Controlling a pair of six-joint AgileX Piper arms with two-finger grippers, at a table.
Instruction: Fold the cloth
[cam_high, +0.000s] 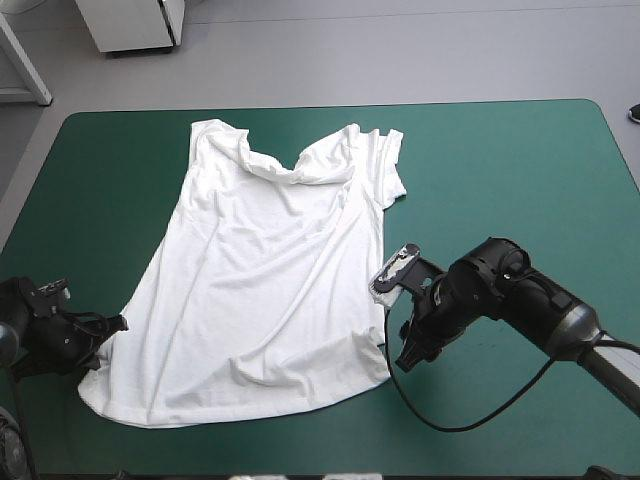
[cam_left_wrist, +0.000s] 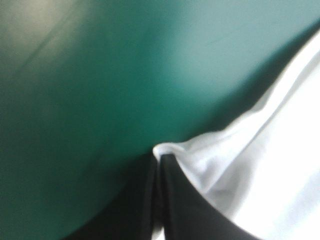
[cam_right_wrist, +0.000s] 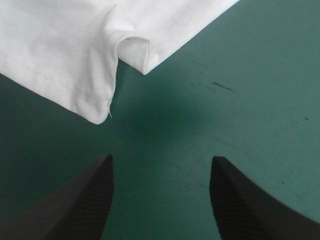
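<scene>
Pinching the near left hem corner of the white T-shirt (cam_high: 270, 280), the left gripper (cam_left_wrist: 160, 157) has its black fingers pressed together on a nub of fabric. The right gripper (cam_right_wrist: 160, 162) hovers with fingers spread over bare teal-green cover (cam_right_wrist: 240, 100), just short of the right hem corner (cam_right_wrist: 100, 112). Beyond, the shirt lies spread flat, collar (cam_high: 290, 165) toward the table's far edge. Lifting from one side alone would likely drag and skew the cloth, and the curled right hem could slip a shallow pinch.
</scene>
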